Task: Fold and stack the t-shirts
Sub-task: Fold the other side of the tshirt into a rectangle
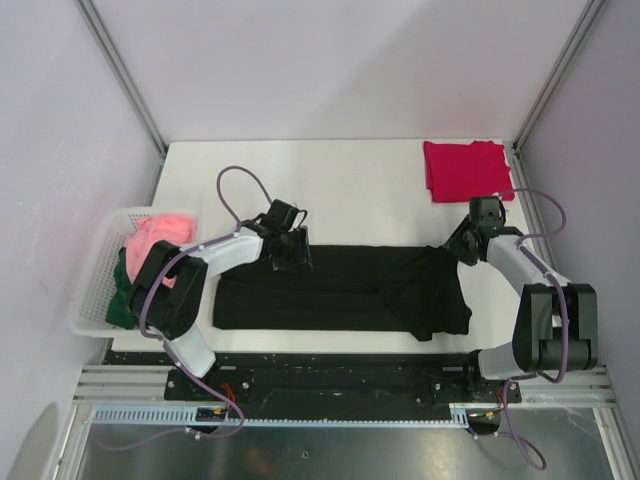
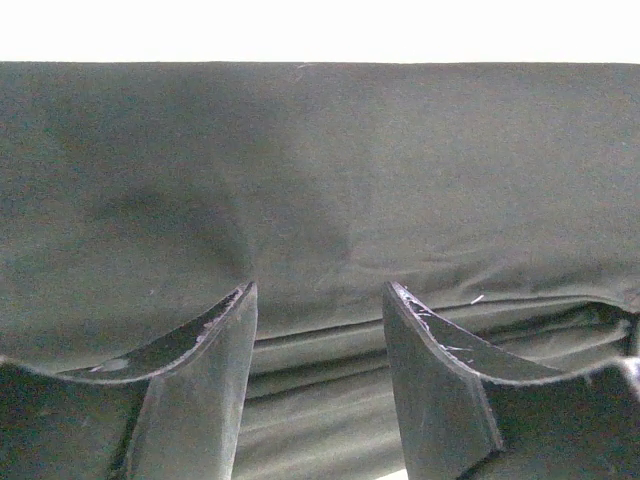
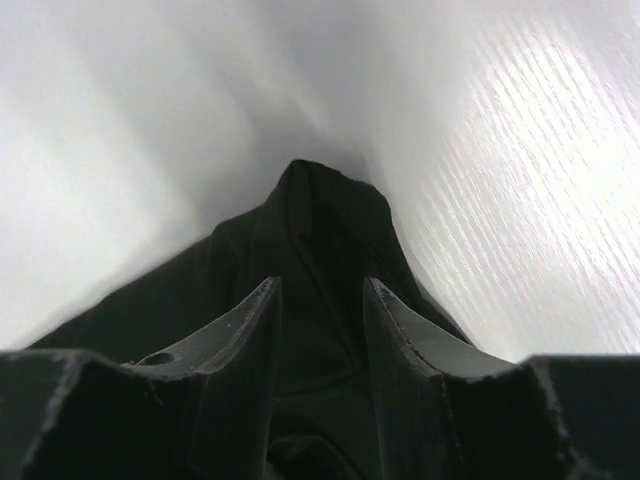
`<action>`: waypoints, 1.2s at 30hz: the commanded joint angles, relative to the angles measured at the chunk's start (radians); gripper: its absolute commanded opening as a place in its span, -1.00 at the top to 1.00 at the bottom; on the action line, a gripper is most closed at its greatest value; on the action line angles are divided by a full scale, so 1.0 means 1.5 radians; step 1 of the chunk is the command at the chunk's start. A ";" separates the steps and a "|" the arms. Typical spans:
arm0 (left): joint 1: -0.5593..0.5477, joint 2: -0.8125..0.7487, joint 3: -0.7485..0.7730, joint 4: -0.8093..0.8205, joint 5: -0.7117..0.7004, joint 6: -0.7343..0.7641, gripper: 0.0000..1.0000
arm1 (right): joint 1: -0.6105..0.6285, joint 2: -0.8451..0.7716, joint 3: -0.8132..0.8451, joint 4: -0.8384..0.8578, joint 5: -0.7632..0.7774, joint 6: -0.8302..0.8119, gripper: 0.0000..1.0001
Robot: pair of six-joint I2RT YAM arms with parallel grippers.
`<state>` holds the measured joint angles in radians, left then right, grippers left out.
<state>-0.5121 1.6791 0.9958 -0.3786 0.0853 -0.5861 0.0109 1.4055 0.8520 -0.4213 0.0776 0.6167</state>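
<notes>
Table (image 1: 350,190) holds red t-shirt (image 1: 466,170) seen only overhead; left pincer (image 2: 319,290), right pincer (image 3: 321,282) gape over black t-shirt (image 2: 320,170)

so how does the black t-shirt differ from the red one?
The black t-shirt lies long across the near middle, only partly folded; red t-shirt is a compact folded square at the far right corner. At the black one sit left gripper and right gripper, neither on the red. Both plain, flat on the table.
</notes>
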 commanded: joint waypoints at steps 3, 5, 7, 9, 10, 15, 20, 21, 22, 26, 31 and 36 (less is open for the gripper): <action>0.002 0.034 0.025 0.014 -0.017 -0.042 -0.15 | -0.002 0.060 0.035 0.094 -0.027 -0.003 0.22; 0.002 0.044 0.024 0.013 -0.022 -0.047 -0.14 | -0.002 0.074 0.035 0.105 -0.030 0.000 0.25; 0.003 0.053 0.023 0.013 -0.022 -0.051 -0.14 | -0.002 0.085 0.035 0.111 -0.030 0.001 0.30; 0.004 0.060 0.021 0.012 -0.023 -0.055 -0.13 | -0.011 0.092 0.034 0.113 -0.026 0.001 0.35; 0.003 0.063 0.021 0.012 -0.024 -0.057 -0.13 | -0.016 0.093 0.034 0.111 -0.024 0.000 0.38; 0.006 0.069 0.016 0.006 -0.035 -0.062 -0.13 | -0.036 0.082 0.035 0.091 -0.002 -0.003 0.60; 0.008 0.071 0.012 0.004 -0.042 -0.067 -0.12 | -0.055 0.043 0.036 0.072 0.009 -0.007 0.83; 0.008 0.072 0.012 0.004 -0.042 -0.068 -0.12 | -0.056 0.037 0.037 0.069 0.010 -0.007 0.85; 0.009 0.073 0.011 0.004 -0.042 -0.068 -0.13 | -0.057 0.033 0.038 0.063 0.012 -0.008 0.86; 0.010 0.075 0.012 0.002 -0.043 -0.065 -0.13 | -0.058 0.037 0.038 0.038 0.025 -0.012 0.85; 0.010 0.058 0.023 0.001 -0.036 -0.044 -0.13 | -0.057 0.042 0.038 0.021 0.007 -0.017 0.49; -0.010 0.002 0.053 -0.008 -0.039 0.008 -0.21 | -0.051 -0.013 0.038 -0.030 -0.009 -0.024 0.25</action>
<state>-0.5072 1.7409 1.0260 -0.3683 0.0578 -0.6563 -0.0696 1.4708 0.8719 -0.4004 0.0658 0.5987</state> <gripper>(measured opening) 0.590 0.362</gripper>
